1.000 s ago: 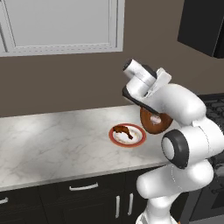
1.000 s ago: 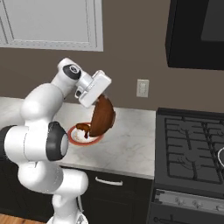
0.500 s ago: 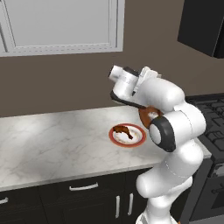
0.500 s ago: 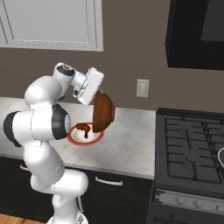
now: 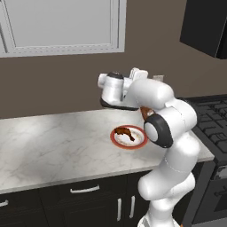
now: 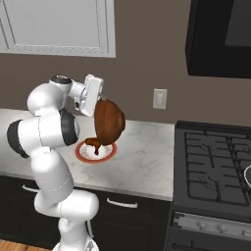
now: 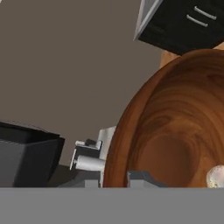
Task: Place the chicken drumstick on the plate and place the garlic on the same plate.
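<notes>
We see the gripper (image 6: 99, 105) clamped on the rim of a brown wooden bowl (image 6: 109, 122), lifted and tipped on edge at centre frame above the plate (image 6: 109, 152), presumably to spill its contents there. The chicken drumstick (image 5: 124, 132) already lies on the plate. The garlic (image 7: 215, 176) sits inside the bowl, at lower right of the hand view.

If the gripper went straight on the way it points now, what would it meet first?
Most likely nothing new: the gripper is shut on the wooden bowl, held tipped above the plate. In the hand view the bowl's inside lies just ahead, with the garlic in it; depth beyond is unclear.
</notes>
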